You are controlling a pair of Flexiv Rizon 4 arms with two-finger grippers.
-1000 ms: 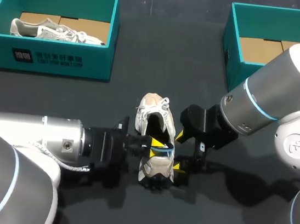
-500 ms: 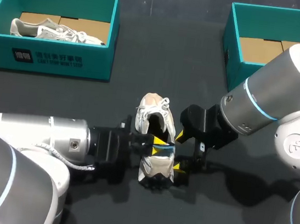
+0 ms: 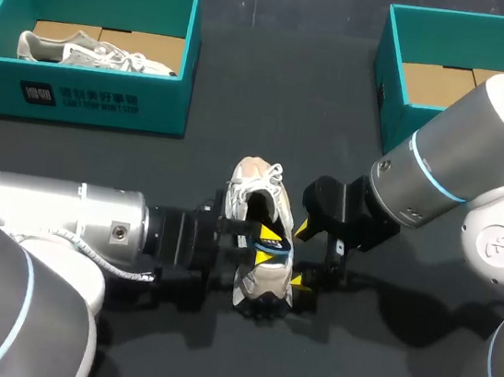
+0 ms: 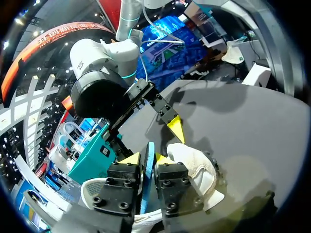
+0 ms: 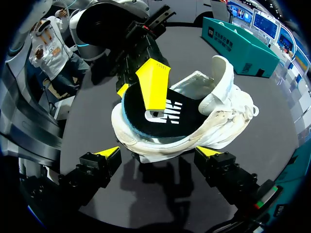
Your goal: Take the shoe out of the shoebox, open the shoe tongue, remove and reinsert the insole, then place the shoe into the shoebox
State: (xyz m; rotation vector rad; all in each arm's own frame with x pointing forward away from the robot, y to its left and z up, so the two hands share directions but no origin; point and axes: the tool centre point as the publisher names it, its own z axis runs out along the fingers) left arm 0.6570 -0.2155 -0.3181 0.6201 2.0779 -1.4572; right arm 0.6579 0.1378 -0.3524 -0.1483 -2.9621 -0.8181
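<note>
At lower centre the left gripper [image 3: 268, 246] pinches the insole [image 4: 147, 167] of the shoe [image 3: 255, 181]. The right gripper [image 3: 305, 262] stands open beside the shoe, perhaps touching.

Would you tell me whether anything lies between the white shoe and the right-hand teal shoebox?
Nothing loose does; only my right gripper, open beside the white shoe, sits toward the teal cardboard shoebox on the black table.
</note>
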